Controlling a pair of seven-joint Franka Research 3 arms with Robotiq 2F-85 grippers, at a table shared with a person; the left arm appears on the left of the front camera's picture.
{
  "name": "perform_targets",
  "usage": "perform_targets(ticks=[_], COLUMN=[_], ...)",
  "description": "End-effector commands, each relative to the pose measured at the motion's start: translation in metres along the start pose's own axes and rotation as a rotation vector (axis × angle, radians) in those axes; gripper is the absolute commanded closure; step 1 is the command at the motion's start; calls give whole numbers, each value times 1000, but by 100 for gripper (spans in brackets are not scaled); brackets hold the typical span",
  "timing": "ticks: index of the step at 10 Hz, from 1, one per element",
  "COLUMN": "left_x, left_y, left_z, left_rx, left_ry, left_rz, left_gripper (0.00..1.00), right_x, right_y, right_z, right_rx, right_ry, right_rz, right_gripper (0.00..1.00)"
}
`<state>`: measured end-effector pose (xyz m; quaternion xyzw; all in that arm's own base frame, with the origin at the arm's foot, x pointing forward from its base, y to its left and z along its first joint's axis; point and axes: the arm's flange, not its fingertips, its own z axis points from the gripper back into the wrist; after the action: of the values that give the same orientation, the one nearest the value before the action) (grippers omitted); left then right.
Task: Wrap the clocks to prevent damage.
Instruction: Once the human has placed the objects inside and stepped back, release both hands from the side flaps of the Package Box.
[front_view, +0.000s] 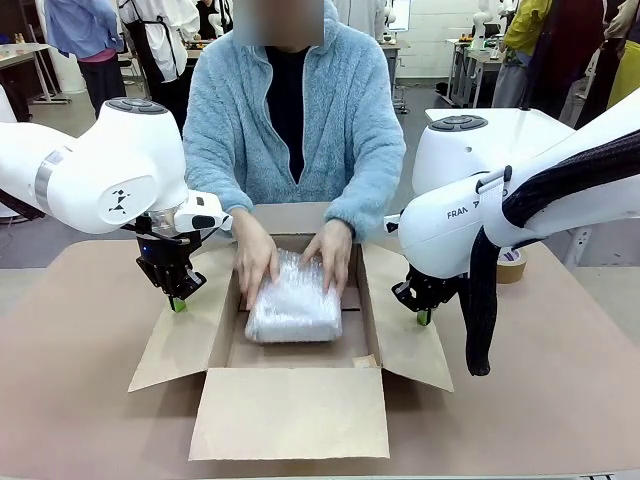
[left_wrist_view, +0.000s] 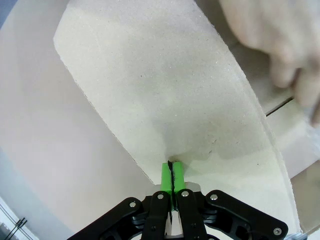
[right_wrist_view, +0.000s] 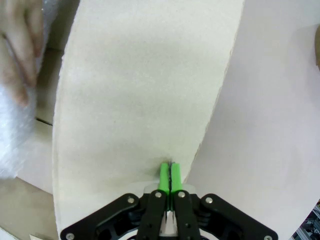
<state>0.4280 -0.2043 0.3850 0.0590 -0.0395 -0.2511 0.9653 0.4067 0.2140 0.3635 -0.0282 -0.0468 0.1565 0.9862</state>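
Two grippers are holding their green tips down at the side flaps of an open cardboard box (front_view: 290, 412): the left gripper (front_view: 177, 303) at the left flap (front_view: 185, 345), the right gripper (front_view: 424, 318) at the right flap (front_view: 408, 345). Each gripper's fingers are pressed together, pinching nothing. Between them, the person's hands (front_view: 255, 262) are resting on the bubble-wrapped clocks (front_view: 293, 305), which are lying inside the box.
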Motion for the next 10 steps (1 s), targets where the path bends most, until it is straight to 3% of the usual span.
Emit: perform_targets(ticks=[1,10], left_x=[-1,-1], left_y=[1,1], left_z=[2,2], left_rx=[10,10], left_ry=[-4,-4], left_rz=[-5,-5], left_gripper=[100,100], right_x=[-1,-1], right_y=[3,3], right_z=[-1,-1], right_rx=[-11,-11], right_ry=[4,4], right_rz=[-8,-8], right_gripper=[99,99])
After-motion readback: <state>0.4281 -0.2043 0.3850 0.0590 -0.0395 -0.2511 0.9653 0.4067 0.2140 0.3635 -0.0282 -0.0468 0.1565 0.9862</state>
